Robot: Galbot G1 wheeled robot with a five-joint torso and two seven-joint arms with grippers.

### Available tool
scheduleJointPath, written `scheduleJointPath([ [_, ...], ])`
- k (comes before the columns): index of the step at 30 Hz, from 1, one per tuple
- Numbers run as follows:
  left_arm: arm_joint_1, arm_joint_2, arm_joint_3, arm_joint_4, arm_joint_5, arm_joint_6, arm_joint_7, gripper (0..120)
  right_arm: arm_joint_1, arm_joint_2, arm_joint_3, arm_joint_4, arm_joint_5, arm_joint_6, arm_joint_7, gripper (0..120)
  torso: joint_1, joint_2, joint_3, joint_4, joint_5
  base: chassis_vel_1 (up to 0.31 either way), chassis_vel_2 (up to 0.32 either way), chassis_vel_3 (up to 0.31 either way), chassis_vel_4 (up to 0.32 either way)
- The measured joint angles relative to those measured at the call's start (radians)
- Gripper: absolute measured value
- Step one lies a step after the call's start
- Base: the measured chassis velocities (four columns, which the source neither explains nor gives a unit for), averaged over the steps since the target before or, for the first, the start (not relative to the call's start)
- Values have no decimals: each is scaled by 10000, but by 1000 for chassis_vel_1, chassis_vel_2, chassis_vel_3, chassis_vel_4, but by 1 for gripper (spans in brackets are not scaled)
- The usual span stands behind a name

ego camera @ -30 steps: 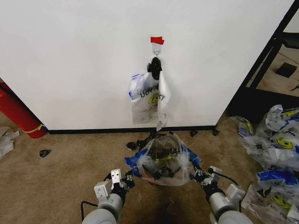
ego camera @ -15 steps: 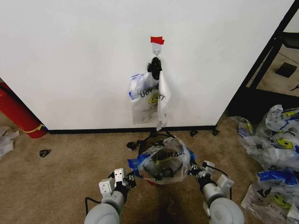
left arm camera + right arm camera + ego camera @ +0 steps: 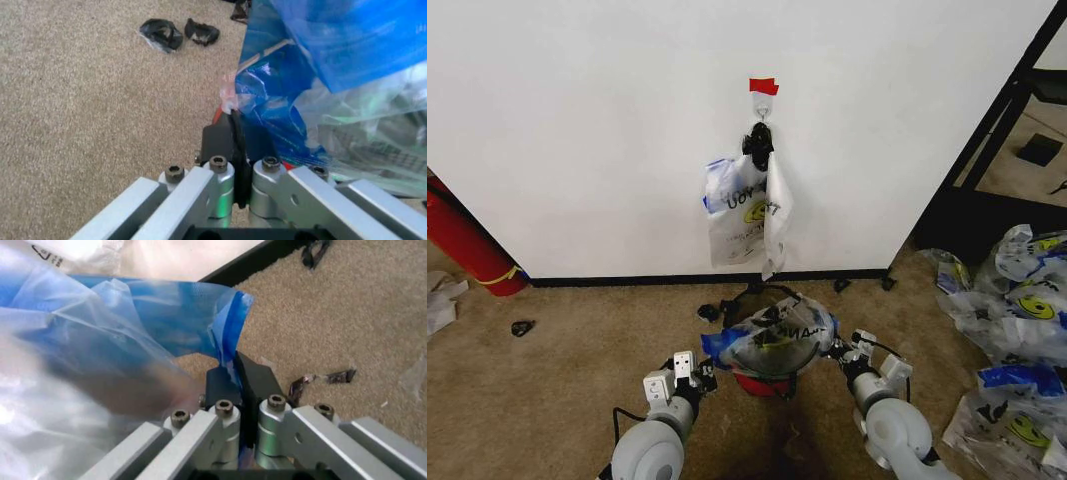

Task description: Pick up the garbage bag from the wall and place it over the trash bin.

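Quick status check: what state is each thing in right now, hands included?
Garbage bag: stretched open over the bin, pinched at both sides.
Trash bin: upright on the carpet, mostly covered by the bag.
Left hand: shut on the bag's edge.
Right hand: shut on the opposite edge.
Second bag: hanging from the wall hook.

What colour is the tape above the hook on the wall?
Red tape, clearest in the head view.

Head view high, facing wall (image 3: pixel 577 120); wrist views close, sharing garbage bag (image 3: pixel 772 340).
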Motion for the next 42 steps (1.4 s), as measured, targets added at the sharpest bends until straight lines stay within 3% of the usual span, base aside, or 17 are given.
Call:
scheduleJointPath([
  [8, -180, 30, 254, 368, 173, -27, 291, 0, 282, -116, -199, -535, -290, 25, -315, 0, 0, 0, 0, 0, 0, 0, 0, 0, 0],
  [16, 27, 163, 154, 110, 431, -46, 379, 3, 28, -157, -174, -308, -389, 290, -423, 1, 0, 0, -1, -1, 1, 0, 0, 0, 0],
  [24, 1147, 586, -514, -960, 1234, -100, 594, 34, -1143, -416, 140, 813, -1287, 1263, -688, 33, -1, 2, -2, -1, 0, 0, 0, 0, 0],
  [26, 1280, 618, -551, -1065, 1327, -122, 604, 36, -1231, -448, 189, 878, -1351, 1357, -699, 36, -1, 2, -2, -2, -1, 0, 0, 0, 0],
  [33, 2633, 880, -854, -2202, 1942, -253, 611, 68, -1957, -611, 544, 1416, -1629, 1903, -703, 68, -1, 2, -2, 1, 0, 0, 0, 0, 0],
  [42, 3532, 1005, -950, -2913, 2735, -630, 547, 95, -2625, -563, 666, 2006, -2194, 2446, -636, 96, -2, 2, -2, 0, 0, 0, 0, 0, 0],
])
